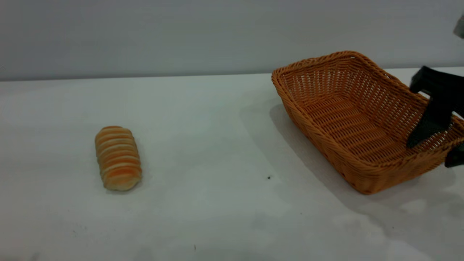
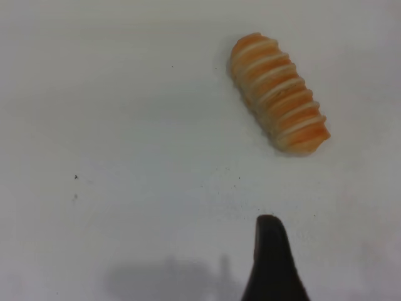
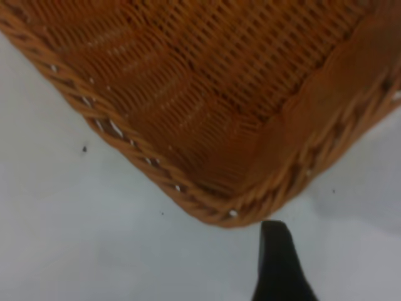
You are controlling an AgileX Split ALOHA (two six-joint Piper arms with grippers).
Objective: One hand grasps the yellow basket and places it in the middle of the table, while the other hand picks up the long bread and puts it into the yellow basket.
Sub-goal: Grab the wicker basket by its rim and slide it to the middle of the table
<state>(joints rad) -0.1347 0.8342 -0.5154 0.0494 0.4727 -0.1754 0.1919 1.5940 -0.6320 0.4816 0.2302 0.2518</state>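
Exterior view: yellow basket (image 1: 348, 119) sits at the table's (image 1: 217, 145) right side, tilted, w/ the right gripper (image 1: 440, 136) open astride its right rim, one finger inside the wall, one outside. Long bread (image 1: 117, 157) lies untouched well apart on the left; left gripper (image 2: 270, 263) hovers near it, only one fingertip visible, so can't tell its state. Judged: basket not yet grabbed or centred, bread pick & drop-in both left.

You have the small ridged elongated bread roll (image 1: 118, 158) lying at about eight o'clock on the wide plain matte tabletop (image 1: 217, 145). The large rectangular woven wicker basket (image 1: 362, 119) sits well apart at three o'clock. The right gripper (image 1: 433, 127) straddles the basket's three o'clock rim, one finger inside.
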